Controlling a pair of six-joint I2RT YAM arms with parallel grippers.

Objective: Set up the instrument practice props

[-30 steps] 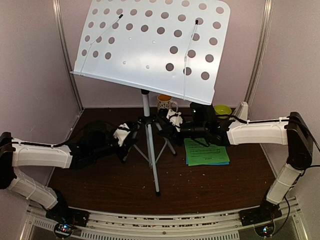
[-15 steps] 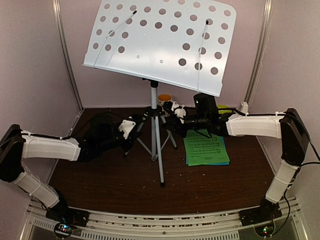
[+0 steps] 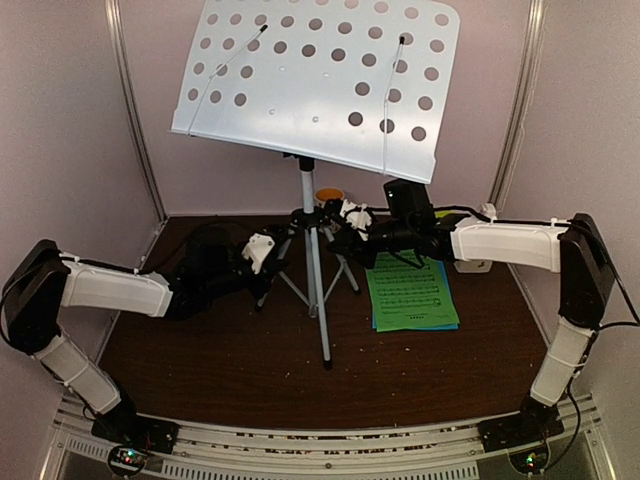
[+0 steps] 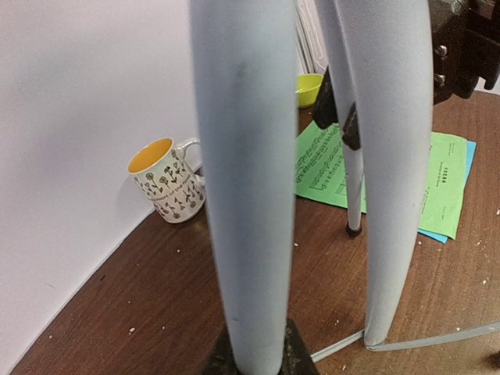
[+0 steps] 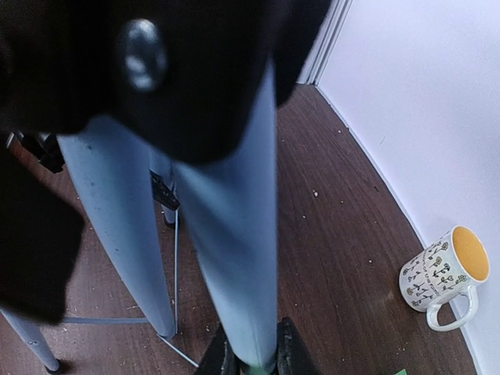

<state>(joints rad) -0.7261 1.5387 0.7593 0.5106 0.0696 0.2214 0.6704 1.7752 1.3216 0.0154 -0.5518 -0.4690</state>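
While the music stand (image 3: 290, 100) is held low on its tripod (image 3: 318, 300) from both sides, the step in hand looks like placing it mid-worktop. Move both sides together: same pace, same direction, no twist. The big desk up top makes it top-heavy, & any lag will tip it. Get all three feet flat before letting go, one side at a time.

Stand sits centre of the worktop (image 3: 200, 370), pole near upright, front leg reaching toward the near edge. Can't tell if every foot touches. Desk is pale grey w/ round holes, tilted back, two thin wire page-holders across it. Legs are smooth silver tubes.

Left gripper (image 3: 262, 250) is clenched on the left rear leg, right gripper (image 3: 350, 218) on the right rear leg; wrist views show a tube running btwn each pair of fingers.

Music sheets (image 3: 410, 300), green on blue, lie flat just right of the tripod. Metronome (image 3: 487, 212): only a white bit shows, far right. Mug (image 4: 166, 181) sits by the back wall, apart from the legs.
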